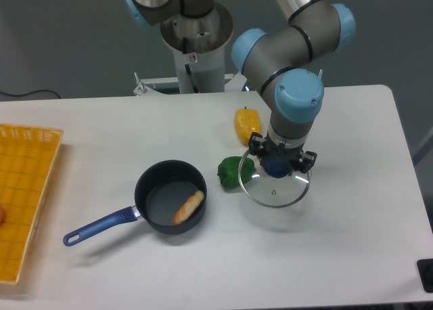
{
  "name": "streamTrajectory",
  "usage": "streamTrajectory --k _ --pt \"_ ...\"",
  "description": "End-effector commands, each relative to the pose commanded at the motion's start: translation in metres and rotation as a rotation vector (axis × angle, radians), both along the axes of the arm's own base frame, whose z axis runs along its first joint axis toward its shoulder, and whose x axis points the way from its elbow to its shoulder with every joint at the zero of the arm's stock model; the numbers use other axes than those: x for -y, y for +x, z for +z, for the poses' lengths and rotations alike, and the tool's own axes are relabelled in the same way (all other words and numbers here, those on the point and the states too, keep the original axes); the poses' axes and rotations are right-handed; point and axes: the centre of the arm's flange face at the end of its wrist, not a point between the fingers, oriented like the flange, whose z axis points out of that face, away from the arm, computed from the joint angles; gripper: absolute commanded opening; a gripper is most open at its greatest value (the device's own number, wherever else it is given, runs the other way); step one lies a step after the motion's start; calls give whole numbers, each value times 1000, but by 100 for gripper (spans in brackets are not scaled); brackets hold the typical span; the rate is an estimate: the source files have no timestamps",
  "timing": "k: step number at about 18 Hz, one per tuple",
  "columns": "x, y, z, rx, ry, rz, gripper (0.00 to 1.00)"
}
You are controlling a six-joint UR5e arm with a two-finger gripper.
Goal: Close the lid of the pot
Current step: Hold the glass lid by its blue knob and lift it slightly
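The pot (169, 196) is a small dark saucepan standing open on the white table, left of centre, with its blue handle (100, 227) pointing to the lower left. A small bread-like piece (189, 207) lies inside it. To the right, the pot lid (274, 185), a clear glass disc with a metal rim, is held up above the tabletop. My gripper (276, 166) comes straight down onto the lid's dark blue knob, fingers on either side of it, shut on the knob. The lid is well apart from the pot.
A green pepper (233, 171) lies between pot and lid, below the lid's left rim. A yellow pepper (247, 124) sits behind it. A yellow basket (27, 202) occupies the table's left edge. The arm's base (196, 46) stands at the back.
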Motion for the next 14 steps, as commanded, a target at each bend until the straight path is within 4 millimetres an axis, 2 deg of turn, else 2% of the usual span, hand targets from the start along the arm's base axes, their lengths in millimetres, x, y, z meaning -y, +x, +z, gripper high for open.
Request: streamTrajectory --k 8,14 --pt "-3 3 -1 2 0 -3 49" --pt "-16 26 8 -3 10 -8 49"
